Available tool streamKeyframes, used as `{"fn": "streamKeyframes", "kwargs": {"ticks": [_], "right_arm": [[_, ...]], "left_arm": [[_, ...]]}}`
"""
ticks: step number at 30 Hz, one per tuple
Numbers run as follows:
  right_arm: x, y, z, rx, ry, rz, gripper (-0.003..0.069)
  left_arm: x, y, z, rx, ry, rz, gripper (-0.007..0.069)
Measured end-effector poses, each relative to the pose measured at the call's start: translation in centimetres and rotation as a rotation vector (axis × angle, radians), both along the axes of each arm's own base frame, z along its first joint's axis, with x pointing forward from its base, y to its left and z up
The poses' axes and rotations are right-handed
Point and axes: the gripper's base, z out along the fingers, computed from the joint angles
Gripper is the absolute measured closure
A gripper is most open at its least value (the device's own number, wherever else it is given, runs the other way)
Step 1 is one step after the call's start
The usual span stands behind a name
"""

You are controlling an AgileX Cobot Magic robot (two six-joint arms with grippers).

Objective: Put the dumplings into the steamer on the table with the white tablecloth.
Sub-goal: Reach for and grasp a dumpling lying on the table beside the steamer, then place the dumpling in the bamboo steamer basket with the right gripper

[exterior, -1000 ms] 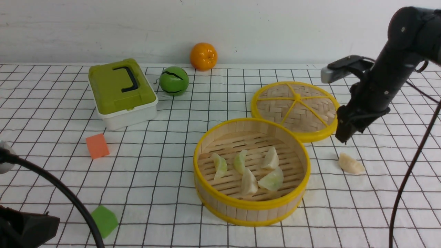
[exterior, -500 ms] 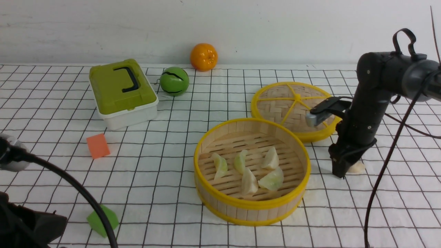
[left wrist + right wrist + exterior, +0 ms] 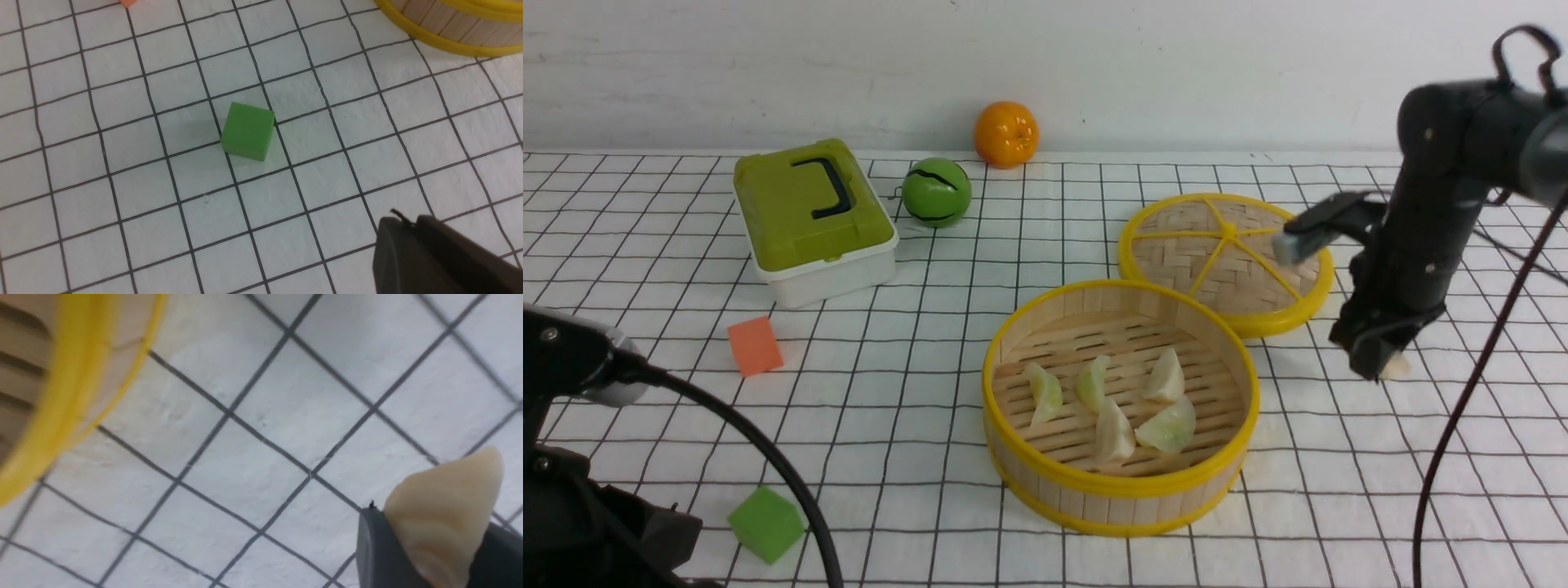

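Five dumplings (image 3: 1168,426) in steamer (image 3: 1119,487), sixth (image 3: 445,514) in hand (image 3: 1376,369)

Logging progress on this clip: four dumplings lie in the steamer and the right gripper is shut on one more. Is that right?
Not quite. The front view shows five dumplings in the steamer, not four. The rest holds: the right gripper is shut on the sixth dumpling.

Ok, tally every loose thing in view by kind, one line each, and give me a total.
Bamboo steamer: 1
Steamer lid: 1
Dumplings: 6, one of them held in the right gripper
Foam cubes: 2, orange cube and green cube
Green lidded box: 1
Green ball: 1
Orange fruit: 1
Total: 13
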Motion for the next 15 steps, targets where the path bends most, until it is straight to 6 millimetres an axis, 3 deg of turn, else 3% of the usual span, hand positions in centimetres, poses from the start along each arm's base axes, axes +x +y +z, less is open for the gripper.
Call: {"fn": "streamKeyframes", "kwargs": {"ticks": [3, 4, 6, 7, 9, 11, 14, 15], "right_arm": [[-1.1, 1.9, 5.0, 0.104, -0.111, 0.004, 0.0461], [-1.1, 2.1, 5.0, 0.112, -0.111, 0.004, 0.0461], [-2.3, 5.0, 7.6, 0.206, -0.152, 0.036, 0.0461], [-2.4, 5.2, 7.7, 0.212, -0.151, 0.04, 0.0461], [-3.3, 8.2, 7.9, 0.255, -0.137, 0.09, 0.0461], [-4.2, 11.5, 6.8, 0.26, -0.098, 0.16, 0.0461], [-4.5, 14.8, 5.0, 0.27, -0.087, 0.218, 0.0461], [-4.4, 15.0, 4.9, 0.271, -0.091, 0.22, 0.0461]], "left_arm": [[0.0, -0.1, 0.1, -0.009, -0.008, -0.003, 0.0576], [0.1, -0.1, 0.1, -0.01, -0.009, -0.004, 0.0576], [0.1, -0.2, 0.2, -0.027, -0.018, -0.008, 0.0576], [0.1, -0.2, 0.2, -0.029, -0.017, -0.008, 0.0576], [0.1, -0.3, 0.2, -0.041, -0.01, -0.008, 0.0575], [-0.1, -0.3, 0.1, -0.049, -0.001, -0.007, 0.0573], [-0.5, -0.1, 0.3, -0.061, 0.006, -0.01, 0.057], [-0.6, -0.1, 0.3, -0.065, 0.006, -0.01, 0.057]]}}
